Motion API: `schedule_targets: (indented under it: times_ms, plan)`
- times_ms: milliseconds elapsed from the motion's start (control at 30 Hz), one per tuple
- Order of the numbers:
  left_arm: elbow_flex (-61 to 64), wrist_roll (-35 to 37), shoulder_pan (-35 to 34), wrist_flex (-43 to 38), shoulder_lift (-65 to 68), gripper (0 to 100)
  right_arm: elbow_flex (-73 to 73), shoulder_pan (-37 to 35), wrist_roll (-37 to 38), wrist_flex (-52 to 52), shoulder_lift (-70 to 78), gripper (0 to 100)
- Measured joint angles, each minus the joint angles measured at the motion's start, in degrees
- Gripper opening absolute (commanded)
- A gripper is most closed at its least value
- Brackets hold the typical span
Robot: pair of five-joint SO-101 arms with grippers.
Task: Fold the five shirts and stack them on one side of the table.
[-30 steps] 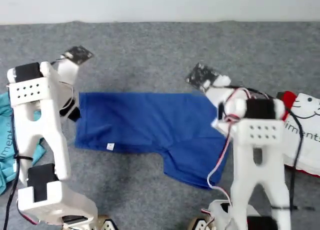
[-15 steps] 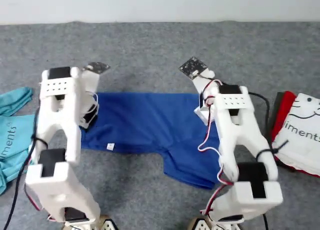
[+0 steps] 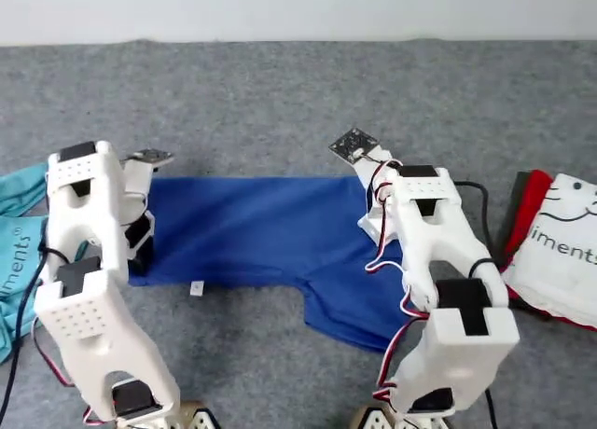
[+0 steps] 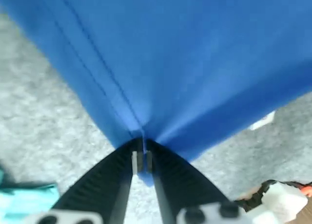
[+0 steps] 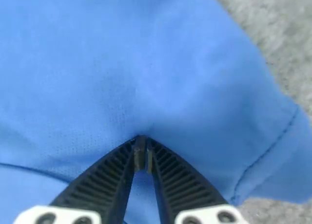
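Observation:
A blue shirt [image 3: 270, 228] lies folded lengthwise across the middle of the grey table. My left gripper [image 4: 141, 153] is shut on the blue shirt [image 4: 195, 63] at its hem, pinching a fold of cloth; in the high view that arm [image 3: 89, 233] stands over the shirt's left end. My right gripper [image 5: 141, 153] is shut on the blue shirt [image 5: 122, 63] too, gathering cloth at its fingertips; its arm [image 3: 424, 224] stands over the shirt's right end. One sleeve [image 3: 350, 312] hangs toward the front.
A teal shirt [image 3: 19, 252] lies crumpled at the left edge. At the right edge a white printed shirt [image 3: 564, 252] rests on a red one [image 3: 527, 200]. Grey felt [image 3: 280, 93] stretches bare behind the blue shirt.
Both arms came down onto the cloth. The shirt's left edge shifted slightly left and toward the front.

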Motion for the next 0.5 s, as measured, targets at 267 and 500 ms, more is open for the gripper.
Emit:
schedule_targets:
  times_ms: [267,500]
  plan:
    - [-4.84,0.88,3.78,0.26,0.00,2,-7.47,-0.09,-0.09,4.04,0.44,0.9]
    - [-5.98,5.63,8.09,0.26,-8.18,2,-19.69,-0.35,-0.09,19.96,-2.37,0.9]
